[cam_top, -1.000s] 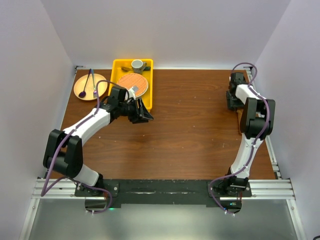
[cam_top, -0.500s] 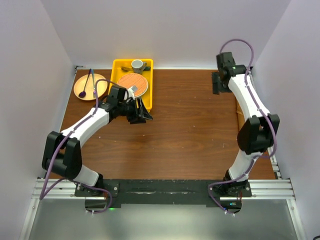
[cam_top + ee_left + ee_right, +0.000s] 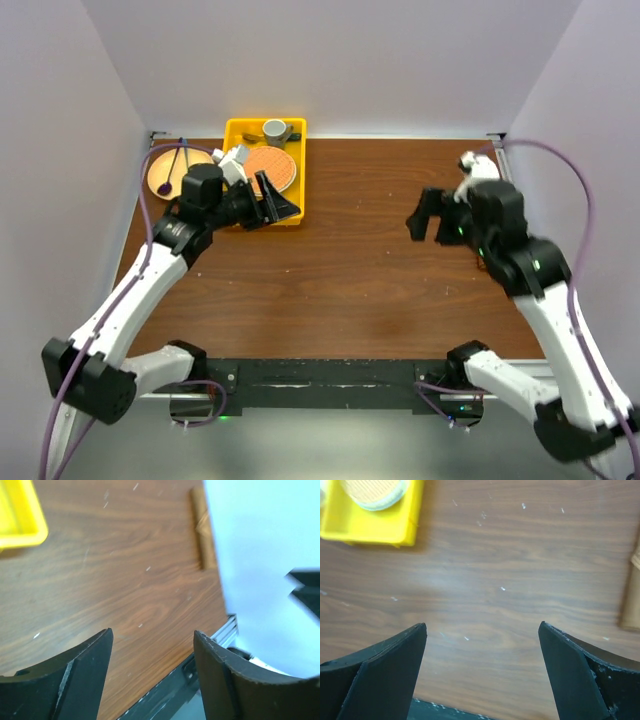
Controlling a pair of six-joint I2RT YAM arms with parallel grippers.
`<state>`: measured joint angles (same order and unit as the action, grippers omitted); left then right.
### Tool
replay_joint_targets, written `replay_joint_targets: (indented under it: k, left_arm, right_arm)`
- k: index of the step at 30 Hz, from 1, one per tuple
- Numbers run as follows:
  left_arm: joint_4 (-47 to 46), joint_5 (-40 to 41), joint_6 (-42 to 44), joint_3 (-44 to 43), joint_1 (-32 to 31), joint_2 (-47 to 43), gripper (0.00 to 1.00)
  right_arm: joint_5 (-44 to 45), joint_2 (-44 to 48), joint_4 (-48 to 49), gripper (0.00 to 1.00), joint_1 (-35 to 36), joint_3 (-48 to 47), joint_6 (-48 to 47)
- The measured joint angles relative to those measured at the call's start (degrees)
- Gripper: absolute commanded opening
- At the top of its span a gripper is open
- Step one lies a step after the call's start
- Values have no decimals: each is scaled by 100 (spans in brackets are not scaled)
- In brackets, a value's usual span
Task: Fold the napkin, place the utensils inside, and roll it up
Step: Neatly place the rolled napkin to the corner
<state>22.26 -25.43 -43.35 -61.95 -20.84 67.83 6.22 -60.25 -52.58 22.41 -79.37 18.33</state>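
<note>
At three o'clock on the desk (image 3: 350, 270), beside the wall (image 3: 260, 555), the napkin (image 3: 202, 530) lies in a tight roll; no spoon shows. Your left pincer (image 3: 152, 634) and right pincer (image 3: 482, 626) both gape wide, holding nothing. Rolling looks done; next, just confirm the spoon's inside.

yellow tray (image 3: 237, 133), woven mat (image 3: 280, 166), wooden table (image 3: 350, 270)

The counter (image 3: 510, 580) is brown wood-grain, smooth with a slight sheen and small pale flecks. The yellow tray (image 3: 370, 536) is glossy plastic, and the round mat (image 3: 372, 490) in it is coarse woven fibre. The fingers (image 3: 385, 665) of the right hand (image 3: 481, 625) are matt black. The napkin (image 3: 202, 530) looks like soft, matt cloth.
</note>
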Motion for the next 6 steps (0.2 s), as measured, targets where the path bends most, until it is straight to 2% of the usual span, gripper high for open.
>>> replay_joint_targets:
  k: [2,4,5,6]
  left_arm:
    - [-96,190,-114,13,-103,-310,74]
    - [-210,363,-214,90,-170,-564,86]
    - [-236,483,-254,155,-184,-680,100]
    - [-256,643,-302,243,-197,-804,100]
  right_arm:
    - [-2,776,201,98,13,673,334]
    - [-48,1193,203,98,13,962,542]
    - [-131,1250,240,98,7,1032,575]
    - [-177,1266,295,98,2,1091,597]
